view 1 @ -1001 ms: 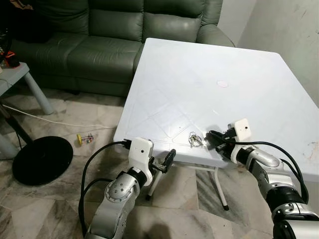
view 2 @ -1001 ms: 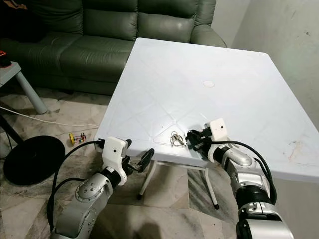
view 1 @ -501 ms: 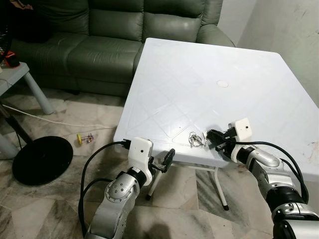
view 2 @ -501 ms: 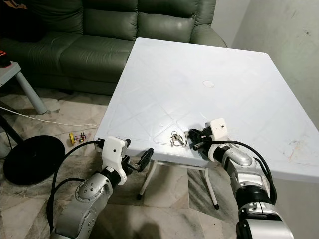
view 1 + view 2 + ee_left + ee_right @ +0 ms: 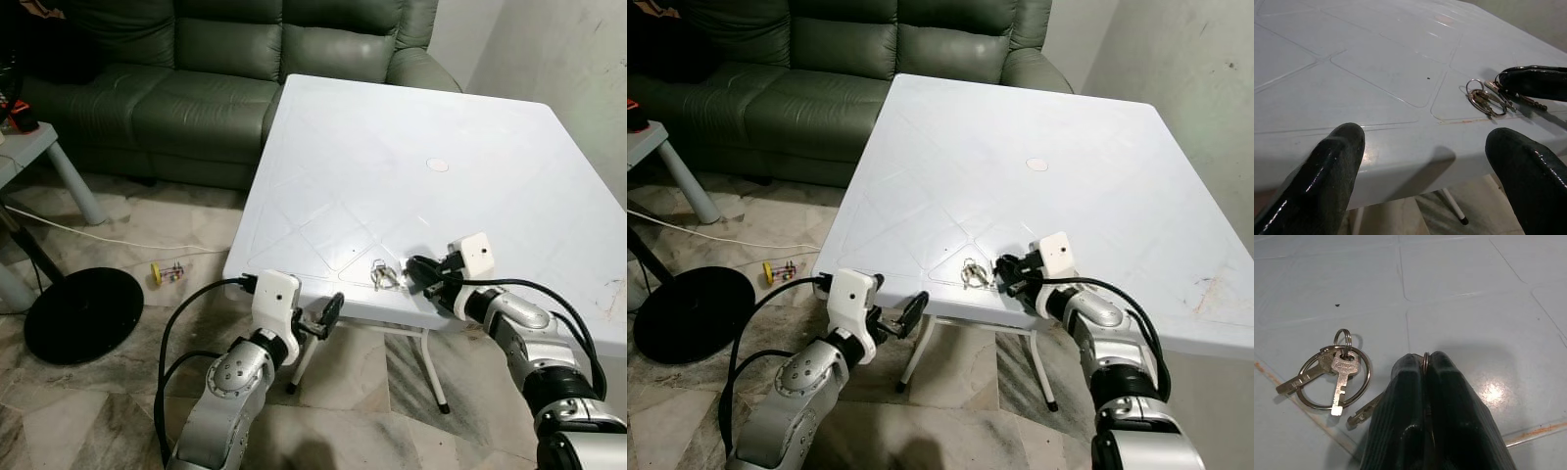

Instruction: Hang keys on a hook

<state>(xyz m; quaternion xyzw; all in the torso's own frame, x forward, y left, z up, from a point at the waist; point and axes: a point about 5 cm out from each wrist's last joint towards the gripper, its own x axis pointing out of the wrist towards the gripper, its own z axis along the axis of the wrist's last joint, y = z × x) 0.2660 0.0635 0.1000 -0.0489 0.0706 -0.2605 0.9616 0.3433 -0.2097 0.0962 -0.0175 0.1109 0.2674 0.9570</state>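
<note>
The right gripper (image 5: 1426,363) was clenched on a ring of the keys (image 5: 1334,374) — which lay on the white table (image 5: 392,166) near its front edge — while the left gripper (image 5: 1425,166) hovered just off that edge, fingers (image 5: 1327,166) spread apart.

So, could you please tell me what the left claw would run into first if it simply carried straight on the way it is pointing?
Most likely the near edge of the white table: the left claw sits open just short of it, at about rim height. The keys lie further along that line on the tabletop, though depth is hard to judge.
</note>
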